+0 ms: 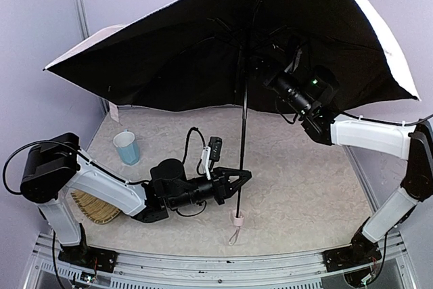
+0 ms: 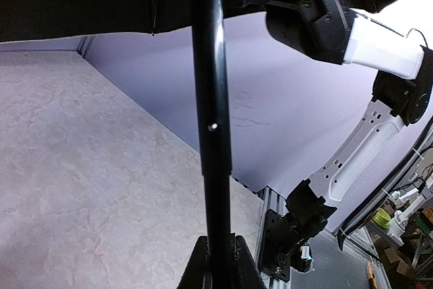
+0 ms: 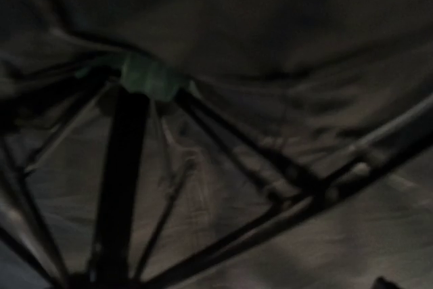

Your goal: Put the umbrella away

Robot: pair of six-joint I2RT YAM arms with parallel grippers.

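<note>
Open umbrella [image 1: 284,25] stands handle [image 1: 237,220] down on the table [image 1: 304,187]. My left end effector [image 1: 238,179] pinches the shaft [image 1: 243,133] low. The right end effector [image 1: 270,76] is under the canopy [image 1: 169,59], spread wide. I'd keep the shaft steady and pull the runner [image 3: 149,76] straight down.

umbrella [image 1: 189,59] open, upright; black underside showing, pink handle down

The overhead view is bright and even; the black underside of the umbrella [image 1: 189,59] reads as deep shadow. The right wrist view is dim, grainy and soft.
</note>
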